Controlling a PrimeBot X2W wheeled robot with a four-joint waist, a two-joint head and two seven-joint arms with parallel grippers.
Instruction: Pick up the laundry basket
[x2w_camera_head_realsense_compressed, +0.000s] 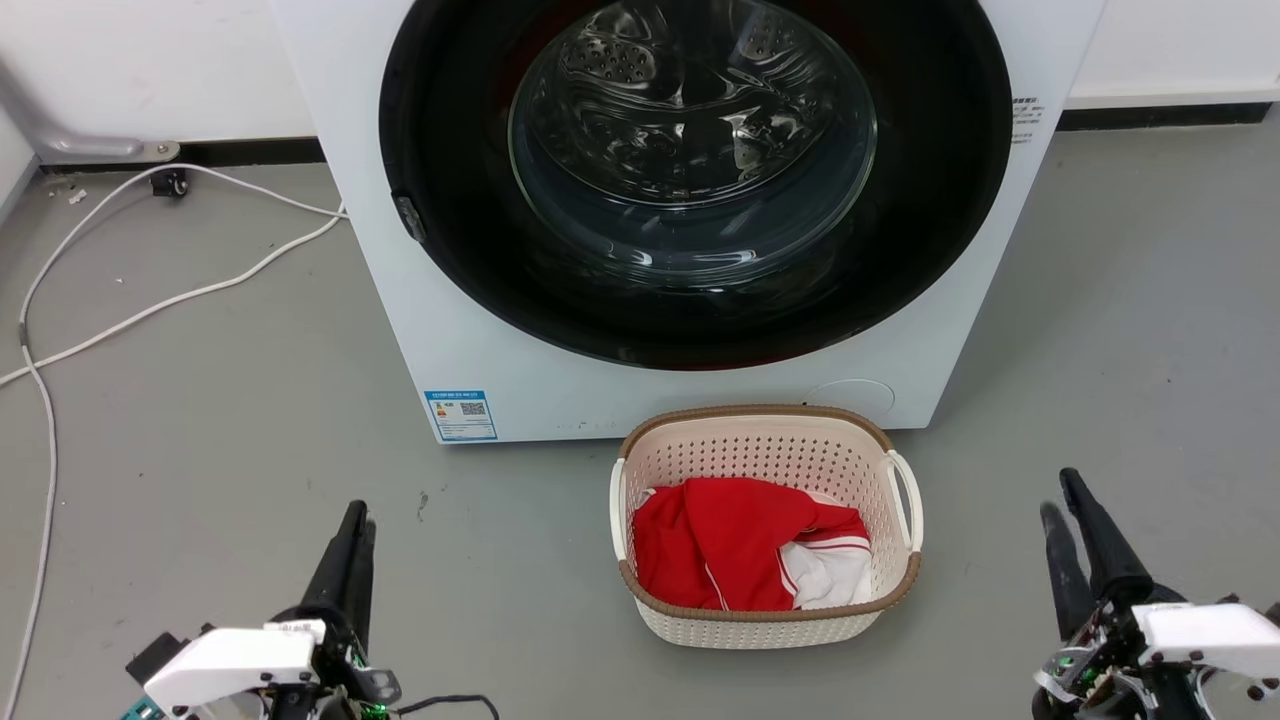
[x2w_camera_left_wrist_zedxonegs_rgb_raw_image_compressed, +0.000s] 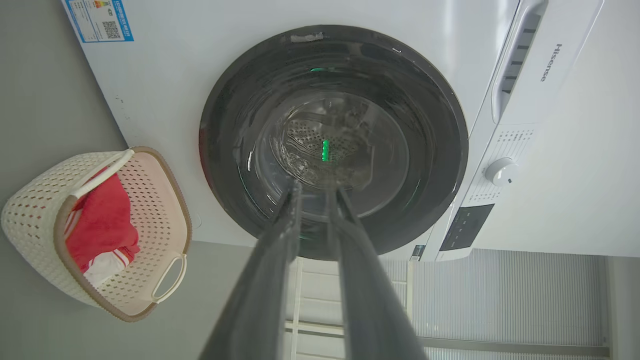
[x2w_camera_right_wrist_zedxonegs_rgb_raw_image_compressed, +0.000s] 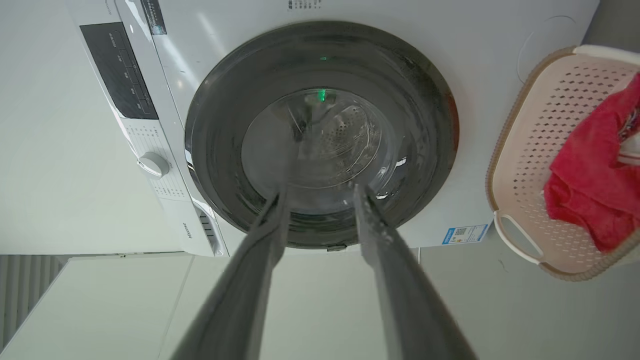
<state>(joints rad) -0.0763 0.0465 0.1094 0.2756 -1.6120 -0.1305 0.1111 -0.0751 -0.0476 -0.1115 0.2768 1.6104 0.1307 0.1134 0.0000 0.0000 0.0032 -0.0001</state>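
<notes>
Grey floor (x2w_camera_head_realsense_compressed: 200, 450), white washer (x2w_camera_head_realsense_compressed: 480, 330) behind. Left gripper (x2w_camera_head_realsense_compressed: 358, 520): lower left, jaws narrowly parted, holding nothing. Laundry basket (x2w_camera_head_realsense_compressed: 765, 420): upright on the floor just before the washer, between both grippers and well apart from each, lying outside either pair of jaws; red garment (x2w_camera_head_realsense_compressed: 720, 540) inside. Right gripper (x2w_camera_head_realsense_compressed: 1058, 492): lower right, jaws spread wider, holding nothing.

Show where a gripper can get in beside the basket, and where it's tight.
Bare floor lies either side: between the left gripper and the laundry basket, and between the basket and the right gripper. Also right of the washer. Tight: the narrow strip between the basket's back rim and the washer's front. White cables cross the floor left of the washer.
</notes>
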